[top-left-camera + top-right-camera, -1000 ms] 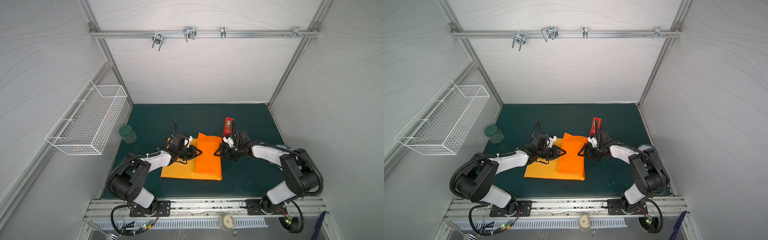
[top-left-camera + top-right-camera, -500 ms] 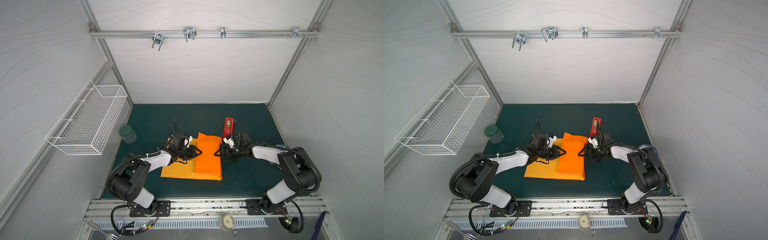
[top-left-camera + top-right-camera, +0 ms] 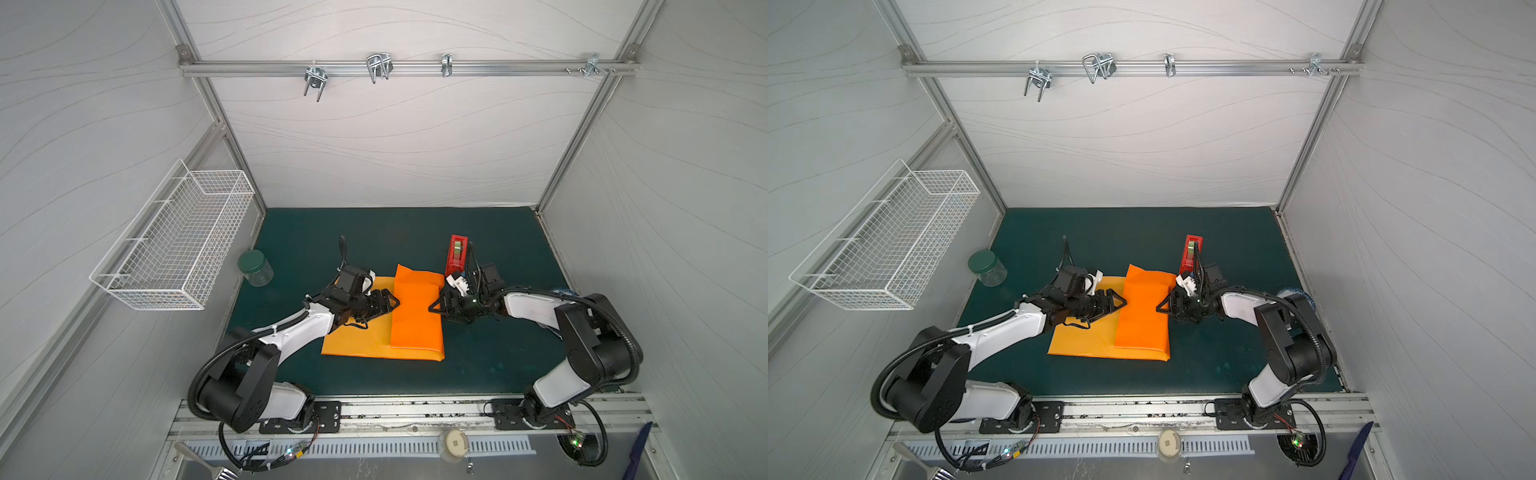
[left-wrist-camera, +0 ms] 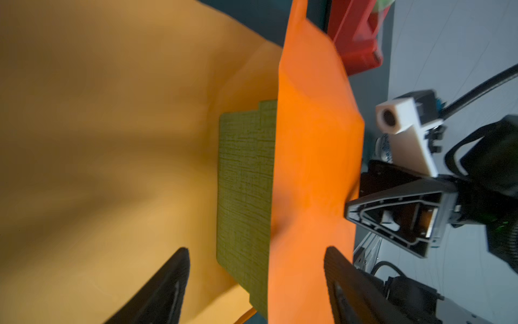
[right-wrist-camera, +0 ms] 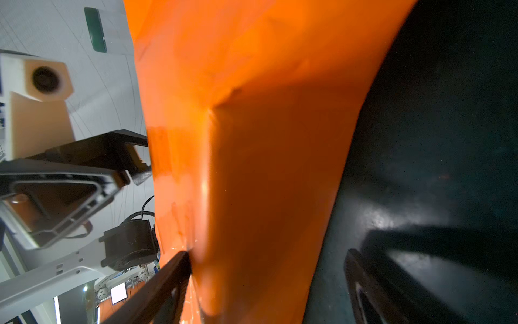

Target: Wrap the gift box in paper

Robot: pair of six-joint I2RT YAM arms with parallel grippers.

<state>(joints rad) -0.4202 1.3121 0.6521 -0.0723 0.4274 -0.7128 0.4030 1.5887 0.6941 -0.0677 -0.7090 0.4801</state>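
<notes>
- The table point(image 3: 498, 357) carries the paper point(image 3: 415, 320) at its centre, one flap folded over the gift box so the sheet can close round it.
- The gift box point(image 4: 245, 190) lies on the paper, half hidden under that flap.
- The left pincer point(image 3: 391, 302) hovers spread at the flap's edge, gripping nothing.
- The right pincer point(image 3: 435, 308), also spread, meets the folded side, likely steadying it.
- A red tape dispenser point(image 3: 457, 253) waits just behind, within reach.

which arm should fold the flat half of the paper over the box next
Probably left. The left gripper is open just over the flat half of the paper, beside the bare strip of the box. The right gripper sits beyond the covered side, farther off.
</notes>
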